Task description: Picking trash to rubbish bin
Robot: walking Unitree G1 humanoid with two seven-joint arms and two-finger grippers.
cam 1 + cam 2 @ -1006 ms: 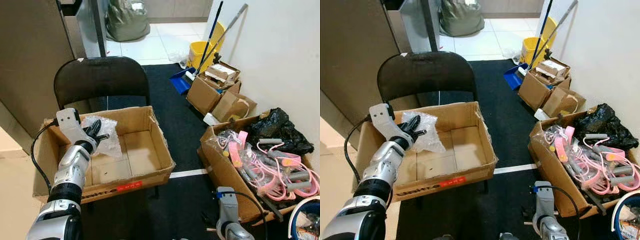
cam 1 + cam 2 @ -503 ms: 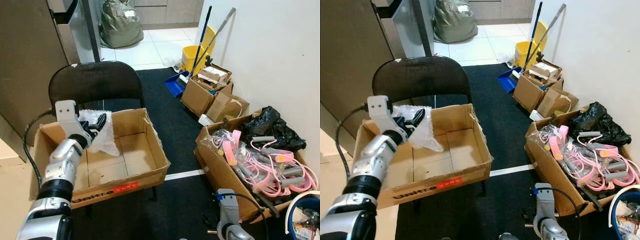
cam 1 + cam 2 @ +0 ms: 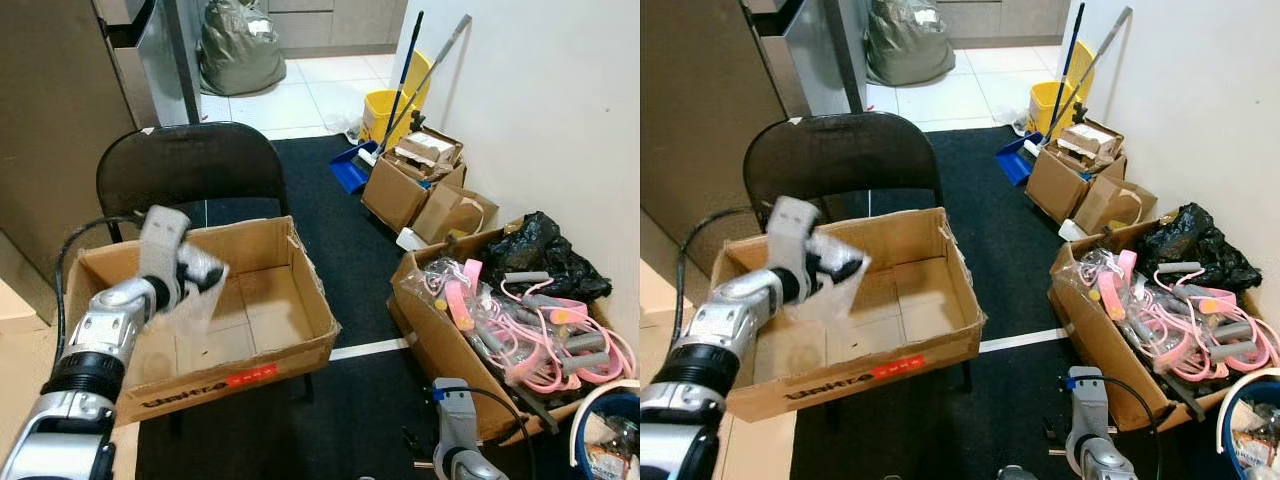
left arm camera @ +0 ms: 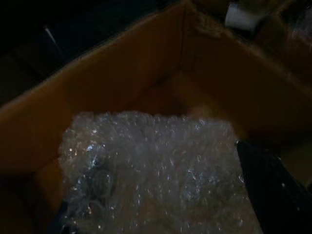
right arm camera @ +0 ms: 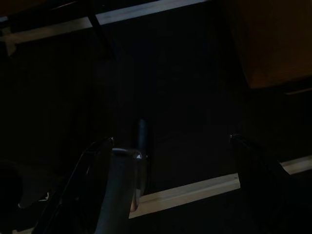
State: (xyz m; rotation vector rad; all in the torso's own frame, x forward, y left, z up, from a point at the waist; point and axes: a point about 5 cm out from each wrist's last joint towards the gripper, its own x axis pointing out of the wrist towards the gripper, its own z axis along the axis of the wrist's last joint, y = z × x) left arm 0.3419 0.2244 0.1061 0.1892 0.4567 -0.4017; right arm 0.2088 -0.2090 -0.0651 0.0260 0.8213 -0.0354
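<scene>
A clear bubble-wrap sheet [image 3: 196, 299] hangs over the inside of an open cardboard box [image 3: 310, 345] that rests on a black chair [image 3: 190, 165]. My left gripper [image 3: 203, 279] is shut on the sheet, its arm blurred. In the left wrist view the bubble wrap [image 4: 156, 170] lies between the black fingers [image 4: 273, 190], with the box's brown walls behind. My right arm [image 3: 452, 425] hangs low by the black mat; in the right wrist view its gripper [image 5: 170, 161] is open over the dark floor.
A box of pink ropes with grey handles [image 3: 520, 330] and a black bag [image 3: 545, 255] stand on the right by the wall. Farther back are smaller cardboard boxes [image 3: 420, 180], a yellow mop bucket [image 3: 390, 110], a blue dustpan [image 3: 352, 170] and a full green sack [image 3: 240, 45].
My left gripper has swung right and down with the bubble wrap, staying over the box's inside. The right arm is still.
</scene>
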